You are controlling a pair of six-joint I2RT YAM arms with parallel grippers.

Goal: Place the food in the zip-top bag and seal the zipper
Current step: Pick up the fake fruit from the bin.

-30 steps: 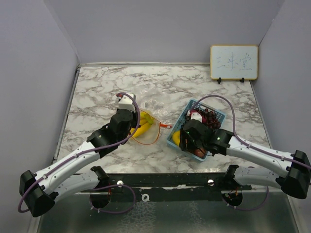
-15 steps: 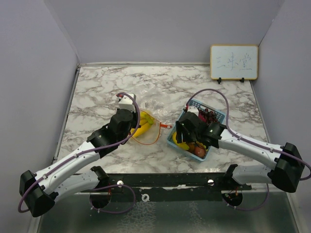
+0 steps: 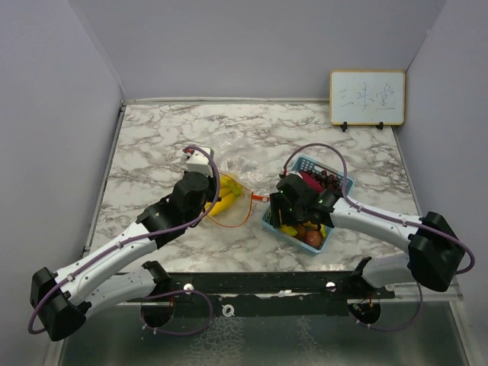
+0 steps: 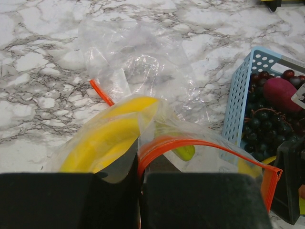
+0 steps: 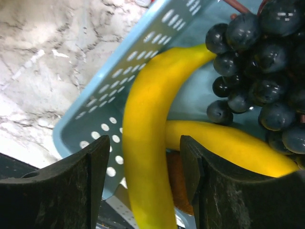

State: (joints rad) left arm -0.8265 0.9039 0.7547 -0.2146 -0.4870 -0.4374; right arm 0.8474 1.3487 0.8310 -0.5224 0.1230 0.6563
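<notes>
The clear zip-top bag [image 3: 229,200] with an orange zipper rim [image 4: 190,145] lies at the table's middle with yellow bananas [image 4: 107,140] inside. My left gripper [image 4: 140,175] is shut on the bag's orange rim and shows in the top view [image 3: 207,203]. The light blue basket [image 3: 345,183] holds dark purple grapes [image 5: 257,71], a magenta piece [image 4: 280,93], a red fruit [image 3: 313,238] and more bananas [image 5: 147,143]. My right gripper [image 5: 145,148] is open inside the basket's near-left corner, its jaws on either side of one banana. It shows in the top view [image 3: 288,221].
A small whiteboard [image 3: 367,97] stands at the back right against the wall. The basket's perforated wall [image 5: 143,62] is just left of my right fingers. Grey walls enclose the marble table [image 3: 152,137] on three sides.
My right gripper has moved left along the basket to its near-left corner and now straddles a banana. The left gripper and the bag have not moved.
</notes>
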